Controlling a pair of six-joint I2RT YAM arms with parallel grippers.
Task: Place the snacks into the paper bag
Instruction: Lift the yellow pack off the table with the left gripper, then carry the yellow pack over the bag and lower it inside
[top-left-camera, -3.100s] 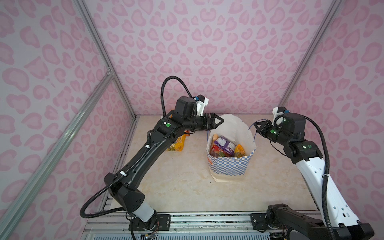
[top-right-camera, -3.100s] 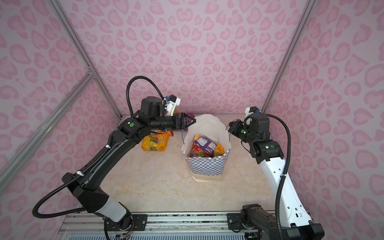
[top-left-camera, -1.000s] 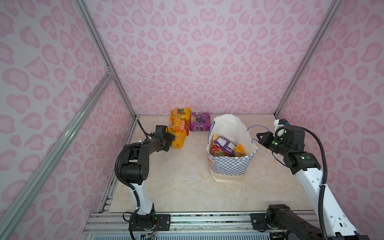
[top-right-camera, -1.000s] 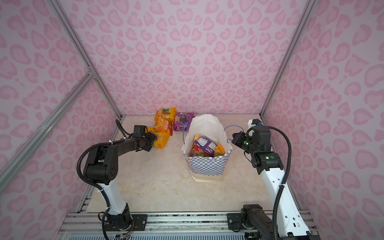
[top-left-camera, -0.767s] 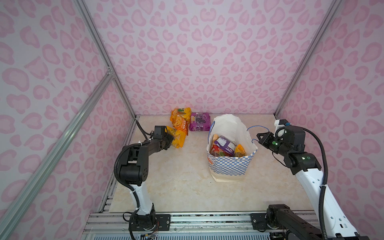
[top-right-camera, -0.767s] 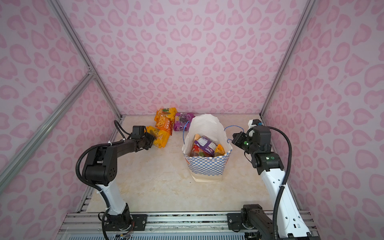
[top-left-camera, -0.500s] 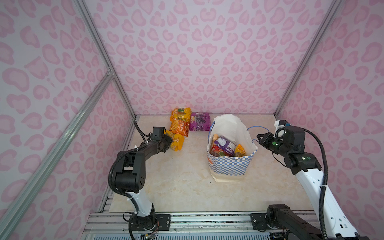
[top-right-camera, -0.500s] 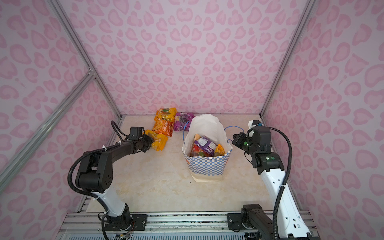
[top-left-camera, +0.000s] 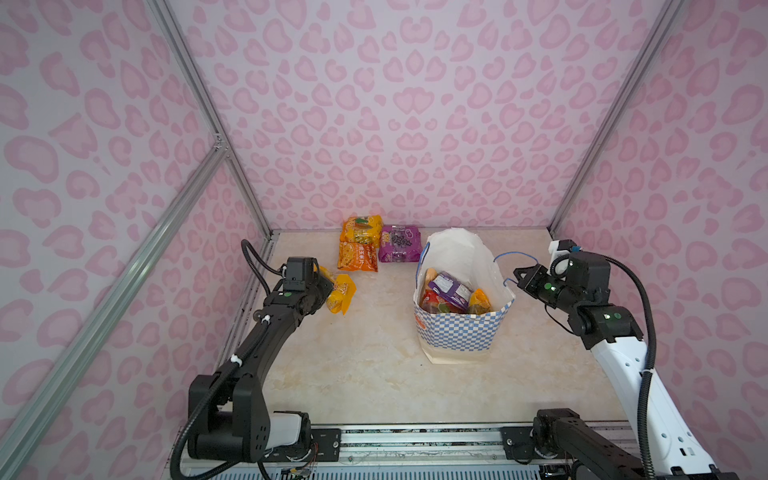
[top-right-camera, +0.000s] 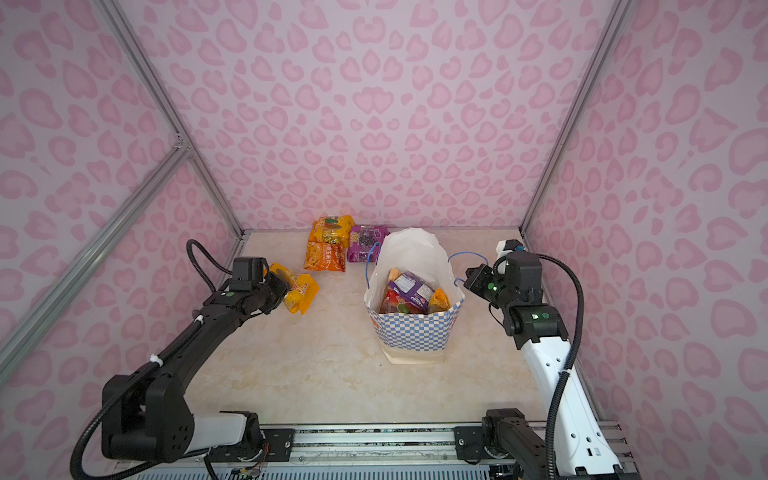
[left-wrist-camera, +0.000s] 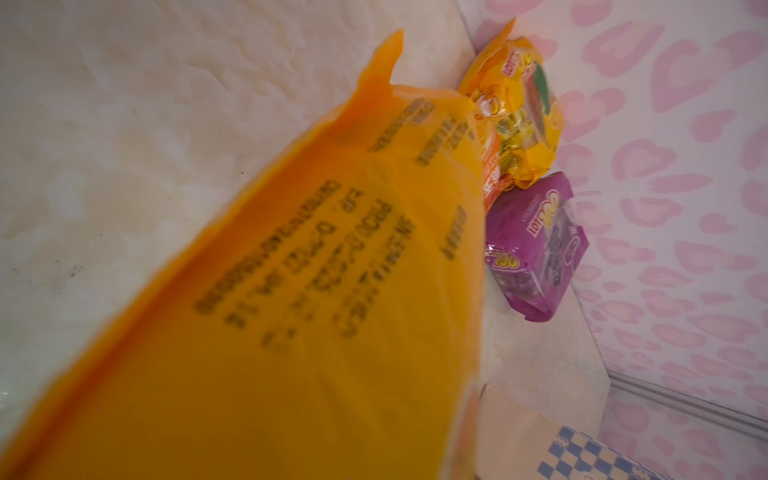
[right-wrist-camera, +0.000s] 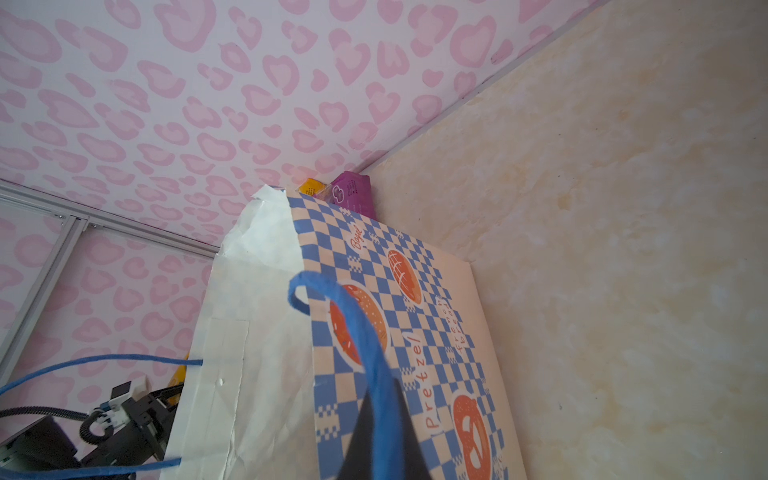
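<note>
Pink heart-blotched walls (top-left-camera: 415, 104) box in a beige marbled surface (top-left-camera: 374, 374). From 7 o'clock the left arm (top-left-camera: 257, 345) reaches with its elbow sharply bent toward 11 o'clock. The left claw (top-left-camera: 322, 286) is clenched on a yellow-orange packet (top-left-camera: 341, 293), which juts out tilted, well apart from the paper bag (top-left-camera: 461, 332) at its 3 o'clock.

The right arm (top-left-camera: 623, 365) rises from 5 o'clock with its elbow bent. The right claw (top-left-camera: 519, 277) pinches the blue cord handle (top-left-camera: 515, 252) on the bag's 3 o'clock side.

The bag stands upright, with a purple packet (top-left-camera: 451, 287), a red packet (top-left-camera: 432, 300) and an orange pouch (top-left-camera: 480, 300) inside. At 12 o'clock, by the back wall, a yellow packet (top-left-camera: 361, 227) touches an orange packet (top-left-camera: 357, 256), with a grape packet (top-left-camera: 400, 243) beside them.

The held packet hides the left claw's fingers, and its print blurs in the left wrist view. I cannot tell whether it clears the surface. In the right wrist view the claw is a dark wedge cut off at the frame edge.
</note>
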